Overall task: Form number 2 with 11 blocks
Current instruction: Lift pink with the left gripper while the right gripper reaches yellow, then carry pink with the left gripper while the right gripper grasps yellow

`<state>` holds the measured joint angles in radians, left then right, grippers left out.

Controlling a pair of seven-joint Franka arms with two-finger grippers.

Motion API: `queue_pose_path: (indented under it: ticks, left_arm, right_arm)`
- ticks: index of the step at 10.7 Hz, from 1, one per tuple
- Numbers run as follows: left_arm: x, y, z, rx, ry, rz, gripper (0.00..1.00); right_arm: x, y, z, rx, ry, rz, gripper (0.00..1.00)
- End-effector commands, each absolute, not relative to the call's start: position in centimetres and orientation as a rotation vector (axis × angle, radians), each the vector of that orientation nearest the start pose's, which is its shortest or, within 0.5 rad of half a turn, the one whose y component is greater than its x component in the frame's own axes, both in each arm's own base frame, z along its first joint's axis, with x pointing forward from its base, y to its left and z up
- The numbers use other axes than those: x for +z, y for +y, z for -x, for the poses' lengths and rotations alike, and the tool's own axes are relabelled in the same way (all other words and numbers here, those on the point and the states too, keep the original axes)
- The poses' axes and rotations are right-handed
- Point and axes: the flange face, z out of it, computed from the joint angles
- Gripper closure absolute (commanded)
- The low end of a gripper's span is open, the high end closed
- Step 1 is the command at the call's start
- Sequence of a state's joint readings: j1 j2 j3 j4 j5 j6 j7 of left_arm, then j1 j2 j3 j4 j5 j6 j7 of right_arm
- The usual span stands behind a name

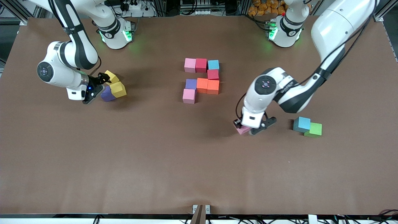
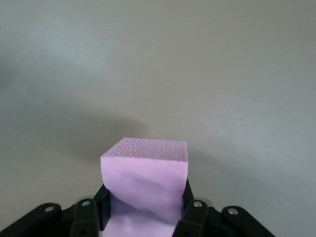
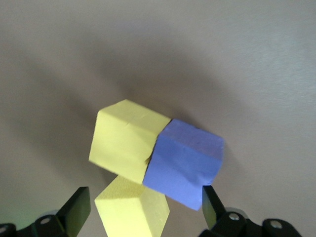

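Cubes cluster at about ten o'clock of the table as the front camera shows it: two yellow cubes (image 1: 118, 89) and a loose purple cube (image 1: 108, 94), all touching. The right gripper (image 1: 99, 86) is still above them with its fingers spread wide. Its wrist view shows one yellow cube beyond the open fingers, not yet pinched.

At the centre, toward twelve o'clock, lies the partly built number 2 (image 1: 202, 79). Eight cubes are laid:
- a top row of pink, red and light blue
- a red one beneath the blue
- a middle row of purple and two orange
- a pink cube (image 1: 188, 95) at the seven o'clock corner

The bottom row of three is missing, so the digit looks about three-quarters done.

At four o'clock of the digit, the left gripper (image 1: 248, 128) is clamped on a pink block (image 1: 243, 129), well above bare table. The left wrist view shows the foam dented by the pads. This block probably goes in the bottom row.

Toward three o'clock, a blue cube (image 1: 302, 123) touches the green cube (image 1: 314, 129). The blue cube and one more cube would finish the figure.
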<state>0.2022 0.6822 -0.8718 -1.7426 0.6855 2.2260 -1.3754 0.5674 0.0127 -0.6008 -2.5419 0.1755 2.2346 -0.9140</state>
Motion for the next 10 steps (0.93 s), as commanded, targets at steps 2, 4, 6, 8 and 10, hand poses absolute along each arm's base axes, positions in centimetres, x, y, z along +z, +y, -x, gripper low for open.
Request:
queue_pose_path:
  ticks: [2,4,6,8,10]
  left_arm:
    - [30.6,-37.0,-56.9,-0.149,-0.459,3.163,0.87]
    - [31.5,-40.3,-56.0,-0.126,-0.401,3.121,0.87]
    - [32.5,-44.6,-54.5,-0.06,-0.399,3.13,0.87]
    - [32.1,-48.4,-53.5,-0.067,-0.377,3.138,0.87]
    - [30.8,-51.0,-52.8,-0.087,-0.332,3.136,0.87]
  right_arm:
    - [23.5,-2.9,-38.4,0.32,-1.147,2.578,0.0]
    - [22.5,-3.4,-36.9,0.35,-1.13,2.562,0.0]
    - [21.4,-3.4,-35.8,0.341,-1.145,2.564,0.0]
    - [20.3,-3.5,-34.9,0.337,-1.139,2.587,0.0]
    - [19.9,-3.5,-34.6,0.348,-1.135,2.588,0.0]
